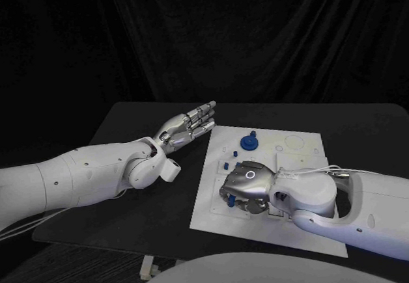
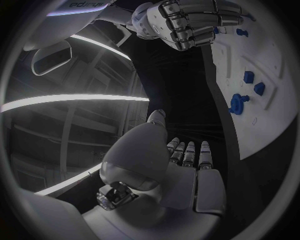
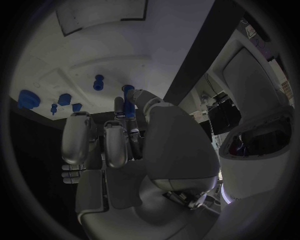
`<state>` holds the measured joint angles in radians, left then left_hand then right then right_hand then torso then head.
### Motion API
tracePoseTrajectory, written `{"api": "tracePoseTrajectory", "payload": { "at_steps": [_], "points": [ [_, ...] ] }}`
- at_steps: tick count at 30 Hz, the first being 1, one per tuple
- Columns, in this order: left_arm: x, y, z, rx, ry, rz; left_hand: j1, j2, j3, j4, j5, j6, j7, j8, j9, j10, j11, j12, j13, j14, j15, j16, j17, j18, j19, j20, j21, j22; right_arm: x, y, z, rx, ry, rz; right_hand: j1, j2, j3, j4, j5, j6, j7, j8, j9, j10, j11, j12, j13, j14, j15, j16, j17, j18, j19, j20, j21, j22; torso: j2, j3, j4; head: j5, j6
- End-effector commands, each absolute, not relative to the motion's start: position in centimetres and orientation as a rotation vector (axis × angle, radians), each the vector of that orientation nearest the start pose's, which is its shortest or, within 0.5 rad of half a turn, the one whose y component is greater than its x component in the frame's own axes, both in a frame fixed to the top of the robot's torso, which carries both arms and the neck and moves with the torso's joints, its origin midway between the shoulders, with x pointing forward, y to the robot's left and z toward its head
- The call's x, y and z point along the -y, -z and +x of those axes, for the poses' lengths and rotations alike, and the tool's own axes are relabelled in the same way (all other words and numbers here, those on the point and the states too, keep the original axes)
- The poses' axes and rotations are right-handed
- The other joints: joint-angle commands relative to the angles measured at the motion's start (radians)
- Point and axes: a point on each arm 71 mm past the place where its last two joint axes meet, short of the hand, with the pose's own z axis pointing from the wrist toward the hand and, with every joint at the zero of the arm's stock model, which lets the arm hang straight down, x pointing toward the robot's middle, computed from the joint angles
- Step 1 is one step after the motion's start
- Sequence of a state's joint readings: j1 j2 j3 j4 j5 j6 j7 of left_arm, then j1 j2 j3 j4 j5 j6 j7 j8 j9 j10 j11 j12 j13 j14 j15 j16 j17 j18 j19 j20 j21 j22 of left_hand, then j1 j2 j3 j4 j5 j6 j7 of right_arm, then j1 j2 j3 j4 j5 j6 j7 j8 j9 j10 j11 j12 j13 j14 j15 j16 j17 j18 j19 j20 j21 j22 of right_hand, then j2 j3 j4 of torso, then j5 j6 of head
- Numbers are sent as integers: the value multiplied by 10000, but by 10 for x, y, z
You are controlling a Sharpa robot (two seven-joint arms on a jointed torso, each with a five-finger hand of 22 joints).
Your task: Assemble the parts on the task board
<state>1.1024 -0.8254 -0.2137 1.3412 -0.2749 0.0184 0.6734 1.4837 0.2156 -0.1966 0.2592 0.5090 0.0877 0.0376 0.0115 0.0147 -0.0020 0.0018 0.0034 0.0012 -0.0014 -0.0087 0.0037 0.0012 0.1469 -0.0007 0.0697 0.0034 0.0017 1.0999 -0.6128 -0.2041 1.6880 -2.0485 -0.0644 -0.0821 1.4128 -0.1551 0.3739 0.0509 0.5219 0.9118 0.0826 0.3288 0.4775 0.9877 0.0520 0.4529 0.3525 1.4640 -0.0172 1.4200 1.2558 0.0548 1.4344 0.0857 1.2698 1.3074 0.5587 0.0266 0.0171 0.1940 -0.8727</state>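
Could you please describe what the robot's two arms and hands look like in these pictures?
Both arms have smooth, rounded white shells. The left hand and right hand are silver metal with segmented fingers. The right hand's back bears a small glowing ring, and thin white cables run along the right arm near its wrist.

The left robot hand (image 1: 186,124) is stretched flat with nothing in it, while the right robot hand (image 1: 245,184) curls knuckles-up, fingers closed.

Right robot hand (image 3: 119,145) pinches blue peg (image 3: 129,102) w/ fingers curled.
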Motion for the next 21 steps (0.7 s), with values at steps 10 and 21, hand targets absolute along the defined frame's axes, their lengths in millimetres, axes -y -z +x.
{"api": "tracePoseTrajectory", "payload": {
  "at_steps": [10,21],
  "points": [
    [-233,275,457,-16261,17275,-7620,138,6,10,-61,53,12,83,48,14,20,84,-26,-9,14,94,-37,-12,-23,7,49,-34,-17,43,267,361,-16222,-7062,-10825,-100,-1,21,-47,-54,71,-38,15,13,-64,2,27,21,121,-82,-63,-39,172,-64,-33,-66,1676,8,0,3,-7,1],
    [-232,276,457,-16382,17257,-7670,165,11,26,-85,65,10,93,47,14,20,95,-28,-10,14,110,-37,-12,-29,7,61,-34,-17,43,266,360,-16118,-7222,-10872,-177,10,-20,-138,-408,120,-59,-84,54,25,-93,280,277,132,-164,-40,9,160,-37,-100,-17,1698,2,-1,1,-27,1]
  ]
}}
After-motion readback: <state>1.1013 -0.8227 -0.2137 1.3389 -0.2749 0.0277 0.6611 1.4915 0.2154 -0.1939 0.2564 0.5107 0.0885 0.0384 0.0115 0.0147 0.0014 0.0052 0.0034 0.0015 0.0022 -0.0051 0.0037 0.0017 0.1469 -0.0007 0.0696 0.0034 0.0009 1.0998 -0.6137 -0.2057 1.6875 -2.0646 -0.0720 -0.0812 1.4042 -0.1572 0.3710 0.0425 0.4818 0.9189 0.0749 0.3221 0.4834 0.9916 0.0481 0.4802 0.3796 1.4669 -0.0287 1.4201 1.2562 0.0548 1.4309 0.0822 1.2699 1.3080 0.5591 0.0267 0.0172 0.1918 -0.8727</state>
